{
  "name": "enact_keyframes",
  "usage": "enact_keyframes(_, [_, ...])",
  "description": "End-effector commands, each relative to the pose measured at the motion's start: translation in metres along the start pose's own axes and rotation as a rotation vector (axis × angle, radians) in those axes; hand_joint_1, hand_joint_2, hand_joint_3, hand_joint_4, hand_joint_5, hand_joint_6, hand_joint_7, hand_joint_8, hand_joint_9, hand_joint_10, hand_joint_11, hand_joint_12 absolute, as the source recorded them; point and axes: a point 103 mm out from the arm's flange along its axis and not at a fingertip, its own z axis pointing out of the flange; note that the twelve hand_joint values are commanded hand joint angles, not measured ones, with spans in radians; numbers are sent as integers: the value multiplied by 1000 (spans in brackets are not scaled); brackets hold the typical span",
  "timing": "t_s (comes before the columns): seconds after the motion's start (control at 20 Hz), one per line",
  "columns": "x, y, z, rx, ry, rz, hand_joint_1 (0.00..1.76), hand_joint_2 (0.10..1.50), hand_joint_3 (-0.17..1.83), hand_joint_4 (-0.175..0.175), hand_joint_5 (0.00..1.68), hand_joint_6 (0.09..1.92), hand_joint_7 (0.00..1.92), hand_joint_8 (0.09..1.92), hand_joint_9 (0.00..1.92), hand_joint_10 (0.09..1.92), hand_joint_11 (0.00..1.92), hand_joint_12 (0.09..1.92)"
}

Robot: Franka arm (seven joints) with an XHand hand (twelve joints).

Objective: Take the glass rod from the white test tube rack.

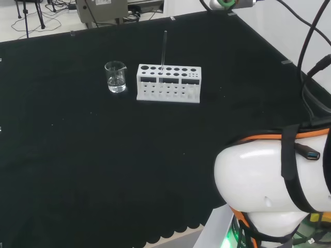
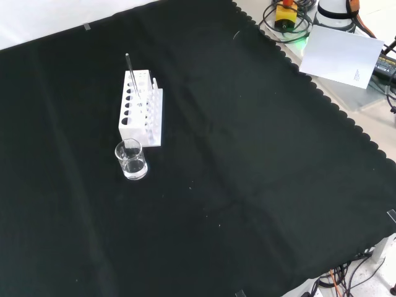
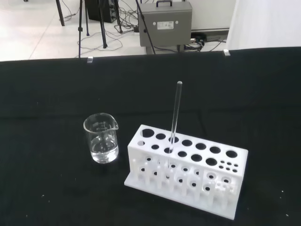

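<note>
The black cloth (image 1: 77, 170) covers most of the bench. I cannot tell how the hand is set. In the head view the white rack (image 1: 168, 83) sits near the middle, and the small glass beaker (image 1: 116, 77) is just beside it at nine o'clock. The glass rod (image 1: 163, 50) stands upright in a rack hole. A grey box (image 3: 165, 22) sits on the floor behind.

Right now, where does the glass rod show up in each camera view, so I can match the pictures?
Head view: the glass rod stands upright in the white test tube rack, upper middle, right of the beaker.
Front view: upper left, rising from the rack, farther off than the beaker.
Wrist view: the rod rises from the rack, with the beaker beside the rack's end.
Shared landmark: the beaker beside the rack's end.
</note>
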Motion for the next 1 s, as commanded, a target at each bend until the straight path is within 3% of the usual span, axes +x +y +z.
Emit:
enact_keyframes(0.05, [-6, 45, 28, 47, 14, -28, 552, 1182, -159, -133, 107, 87, 5, 739, 102, 874, 0, 1280])
enact_keyframes(0.35, [-1, 76, 38, 39, 39, -60, 550, 1197, -175, -138, 142, 87, 94, 836, 270, 912, 20, 1471])
enact_keyframes(1.0, [2, 145, 75, 82, 71, -98, 562, 1205, -175, -159, 229, 87, 354, 925, 589, 877, 277, 1419])
